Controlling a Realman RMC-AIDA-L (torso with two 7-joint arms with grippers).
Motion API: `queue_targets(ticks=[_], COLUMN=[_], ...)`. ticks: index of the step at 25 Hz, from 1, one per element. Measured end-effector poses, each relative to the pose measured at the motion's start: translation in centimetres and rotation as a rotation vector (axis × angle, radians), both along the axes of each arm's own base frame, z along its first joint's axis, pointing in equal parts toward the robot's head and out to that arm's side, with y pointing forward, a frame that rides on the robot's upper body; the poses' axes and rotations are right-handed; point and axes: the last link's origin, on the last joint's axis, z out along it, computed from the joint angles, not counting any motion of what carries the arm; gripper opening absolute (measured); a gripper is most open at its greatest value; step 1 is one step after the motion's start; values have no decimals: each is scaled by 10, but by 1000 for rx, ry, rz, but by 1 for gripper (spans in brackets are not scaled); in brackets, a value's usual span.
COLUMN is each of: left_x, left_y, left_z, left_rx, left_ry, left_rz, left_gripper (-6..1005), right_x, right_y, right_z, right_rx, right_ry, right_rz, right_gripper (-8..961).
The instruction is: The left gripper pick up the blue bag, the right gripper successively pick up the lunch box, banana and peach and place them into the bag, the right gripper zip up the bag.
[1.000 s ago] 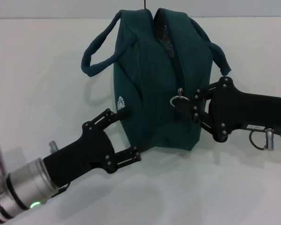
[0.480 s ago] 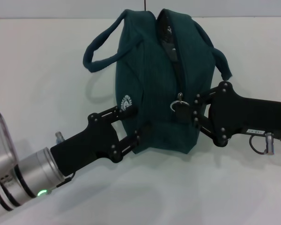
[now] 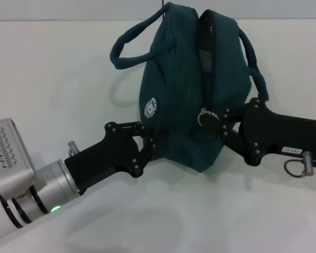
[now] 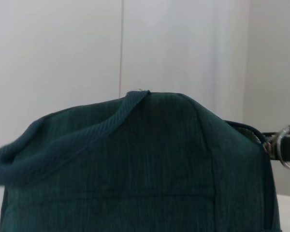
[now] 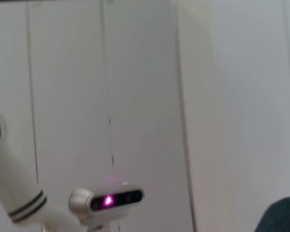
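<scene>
The blue-green bag (image 3: 179, 79) stands on the white table between my two grippers in the head view. My left gripper (image 3: 150, 141) is closing on the bag's lower near side, below its round white logo. My right gripper (image 3: 220, 125) is at the bag's near end and is shut on the zipper pull, whose metal ring (image 3: 204, 117) hangs just beside the fingers. The zip line looks partly open along the top. The bag fills the left wrist view (image 4: 135, 169), where the ring (image 4: 286, 153) also shows. The lunch box, banana and peach are out of view.
The white table (image 3: 52, 79) spreads around the bag. The bag's two loop handles (image 3: 127, 50) hang out to either side. The right wrist view shows a pale wall, my left arm with its wrist camera (image 5: 106, 200) and a corner of the bag (image 5: 285, 217).
The bag has shifted right and tilted. My left arm has pushed forward and to the right. The zipper ring has moved down toward the bag's near end.
</scene>
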Motion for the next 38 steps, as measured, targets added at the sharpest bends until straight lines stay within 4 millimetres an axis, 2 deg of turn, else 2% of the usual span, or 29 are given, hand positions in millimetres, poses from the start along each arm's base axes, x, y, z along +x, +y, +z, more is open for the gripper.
queue_targets(ticks=[2,7,19,27,38], left_x=[0,2,-1,-1,6], left_y=[0,1,-1,-3,-10], left_z=[0,-1,-5,-6,-7], left_rx=[11,23,17,4,-28], left_ry=[11,35,69,77,52], left_rz=[-14,-50,-55,-64,-124], left_gripper=[148,112,64,77,152], right_x=[1,1,0,3,4], right_y=[1,2,15,23,15], right_z=[2,5,24,36,32], right_rx=[-48,-104,24,169,207], right_ry=[14,32,87,135,132], right_rz=[-52,-109,-109,-109,-68], right_gripper=[14,14,14,15,15])
